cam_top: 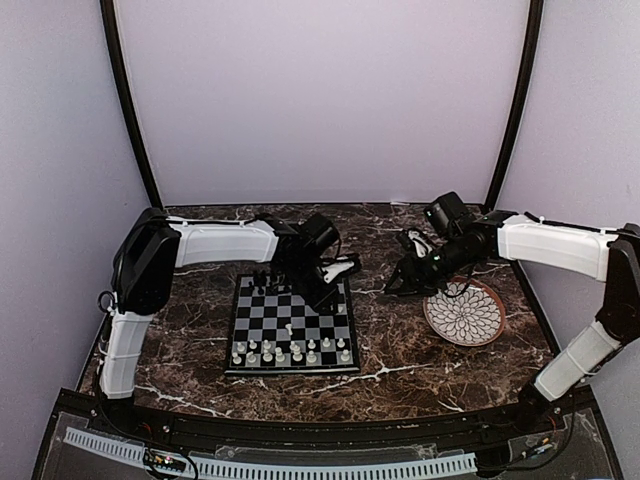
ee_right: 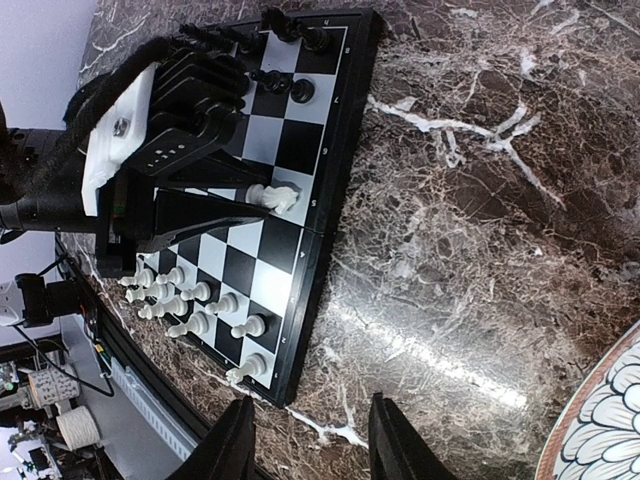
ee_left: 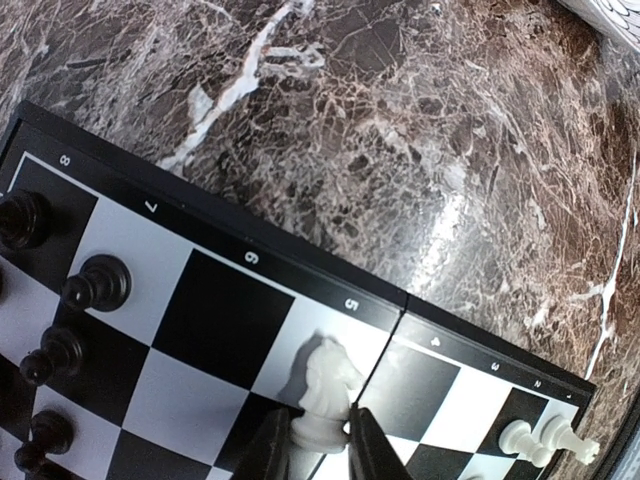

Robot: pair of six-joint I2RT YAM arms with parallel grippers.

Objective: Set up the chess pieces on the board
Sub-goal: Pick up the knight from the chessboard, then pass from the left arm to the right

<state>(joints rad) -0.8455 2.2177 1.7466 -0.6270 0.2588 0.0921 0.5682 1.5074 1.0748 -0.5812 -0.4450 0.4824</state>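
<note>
Left end effector (ee_left: 318,430) clamped on white knight (ee_left: 325,385) near board (ee_left: 250,258) edge; right end effector (ee_right: 312,440) apart, empty. Next, I judge: lift clear, set it on white's back rank.

White rank numerals are printed along the black rim of the board (ee_left: 200,228), and they are seen rotated in the left wrist view. An 8 is read at the far left corner, followed along the rim by a 7, a 6, a 5 and a 4. The 5 is set beside the light square on which a white knight (ee_left: 325,385) lies. The numerals beyond the 4 are small, but a 3 and a 2 can be read. In the right wrist view the rim markings are blurred.
</note>
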